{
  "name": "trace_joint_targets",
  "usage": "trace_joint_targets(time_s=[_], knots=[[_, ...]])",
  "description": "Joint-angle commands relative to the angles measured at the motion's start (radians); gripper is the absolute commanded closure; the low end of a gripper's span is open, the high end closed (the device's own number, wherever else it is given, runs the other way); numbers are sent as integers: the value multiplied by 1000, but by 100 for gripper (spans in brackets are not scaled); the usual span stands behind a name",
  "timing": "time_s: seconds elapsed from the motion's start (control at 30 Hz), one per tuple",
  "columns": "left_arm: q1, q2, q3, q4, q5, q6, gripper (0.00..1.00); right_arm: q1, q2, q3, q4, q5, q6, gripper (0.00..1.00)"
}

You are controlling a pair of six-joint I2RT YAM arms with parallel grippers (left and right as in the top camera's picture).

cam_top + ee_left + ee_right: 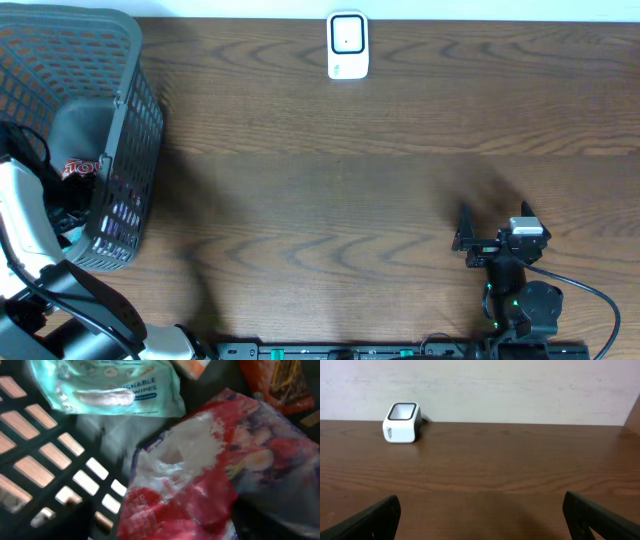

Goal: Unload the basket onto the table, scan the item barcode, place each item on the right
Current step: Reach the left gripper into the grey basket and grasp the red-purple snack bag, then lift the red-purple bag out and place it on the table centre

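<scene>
The item nearest my left gripper [175, 522] is a red and white plastic packet [200, 475] lying inside the dark basket [120, 130]. That gripper is open, a dark finger showing blurred on either side of the packet's lower end, with a gap on the left side. From overhead, the white left arm [25, 215] reaches into the basket and hides the gripper. The white barcode scanner [348, 45] stands at the table's far edge, also in the right wrist view as the scanner [401, 422]. My right gripper [495, 212] hovers open and empty above the table, near the front right.
More goods lie in the basket: a teal wipes pack [105, 390] and an orange packet [280, 382]. The basket's lattice wall [45, 470] is close on the left of the gripper. Brown wooden table [330, 190] stretches between basket, scanner and right arm.
</scene>
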Motion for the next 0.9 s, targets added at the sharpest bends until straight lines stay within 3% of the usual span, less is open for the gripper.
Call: trace_joint_targets(time_s=[0.0,0.17,0.27,0.43,0.67,0.87], knots=[[-2,25,-44,18,8,8,32,-7,-3,-2,-4,1,0,1],[-2,102,-59,42,8,8,54,-7,-3,-2,-4,1,0,1],[-2,149,-58,49,8,8,92,-7,-3,-2,-4,1,0,1],[3,148,-4,40,8,-1,93,-7,-3,-2,-4,2,0,1],[47,98,310,-39,139,-35,93,-7,-3,-2,-4,1,0,1],[82,0,547,21,251,-134,93,-7,-3,-2,-4,1,0,1]])
